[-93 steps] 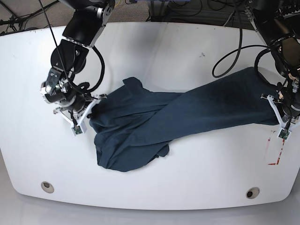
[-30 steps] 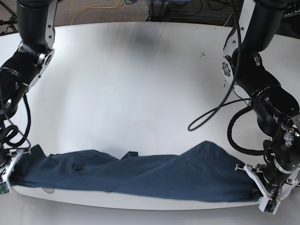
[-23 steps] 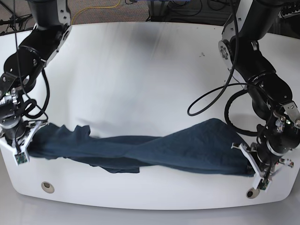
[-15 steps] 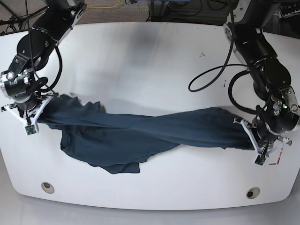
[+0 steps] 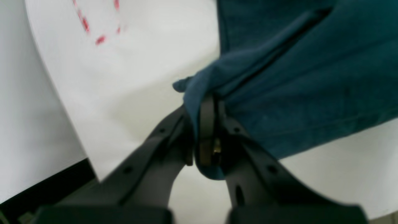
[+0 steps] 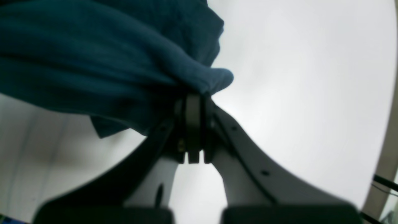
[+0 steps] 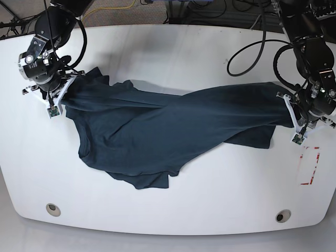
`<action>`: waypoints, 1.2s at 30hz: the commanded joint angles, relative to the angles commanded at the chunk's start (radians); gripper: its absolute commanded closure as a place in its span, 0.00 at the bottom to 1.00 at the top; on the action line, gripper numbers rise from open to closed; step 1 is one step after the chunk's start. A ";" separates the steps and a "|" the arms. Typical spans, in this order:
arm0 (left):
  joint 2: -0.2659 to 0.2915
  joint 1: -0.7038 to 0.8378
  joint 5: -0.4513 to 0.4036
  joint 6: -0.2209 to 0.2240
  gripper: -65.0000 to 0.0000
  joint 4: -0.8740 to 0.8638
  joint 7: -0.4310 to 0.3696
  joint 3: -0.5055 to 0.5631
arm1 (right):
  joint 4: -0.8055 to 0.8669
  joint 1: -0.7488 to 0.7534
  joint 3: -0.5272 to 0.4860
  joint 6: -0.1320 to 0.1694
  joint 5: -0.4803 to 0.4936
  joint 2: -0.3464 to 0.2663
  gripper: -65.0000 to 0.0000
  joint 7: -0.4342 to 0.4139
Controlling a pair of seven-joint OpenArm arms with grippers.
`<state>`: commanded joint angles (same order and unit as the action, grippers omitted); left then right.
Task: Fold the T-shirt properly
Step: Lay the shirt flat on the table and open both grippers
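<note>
The dark navy T-shirt [image 7: 157,128] stretches across the white table [image 7: 173,63], twisted in the middle, with a loose fold hanging toward the front. On the base view's right, my left gripper [image 7: 294,123] is shut on one end of the cloth. The left wrist view shows the T-shirt [image 5: 304,81] bunched between my left gripper's [image 5: 206,124] closed jaws. At the far left of the base view my right gripper [image 7: 59,97] is shut on the other end. In the right wrist view the T-shirt [image 6: 102,53] drapes over my right gripper [image 6: 193,124].
Red dashed marks [image 7: 308,168] lie on the table near its right edge, also seen as red marks [image 5: 93,28] in the left wrist view. Two round holes [image 7: 52,209] [image 7: 283,216] sit near the front edge. Cables [image 7: 252,47] hang over the back right.
Both arms have lifted the T-shirt and lowered it again. The cloth has spread wider and both grippers stay shut on its ends.
</note>
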<state>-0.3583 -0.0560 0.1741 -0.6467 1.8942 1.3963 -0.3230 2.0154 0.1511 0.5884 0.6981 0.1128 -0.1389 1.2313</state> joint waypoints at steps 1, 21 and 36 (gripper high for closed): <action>-0.003 0.005 0.000 0.000 1.00 0.000 0.000 0.000 | -0.002 0.005 0.000 0.000 0.000 0.003 1.00 0.000; -0.021 0.081 0.002 0.000 1.00 0.000 0.000 0.002 | -0.026 0.063 0.000 0.000 0.003 0.077 0.36 -0.002; -0.018 0.077 0.006 0.000 0.18 0.003 0.000 0.003 | -0.011 -0.092 -0.006 0.000 0.000 0.074 0.23 0.006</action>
<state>-0.3767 0.0207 0.1803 -0.6467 1.8972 1.3963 -0.3199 2.0046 0.0591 0.5823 0.6981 0.1128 -0.0652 1.2375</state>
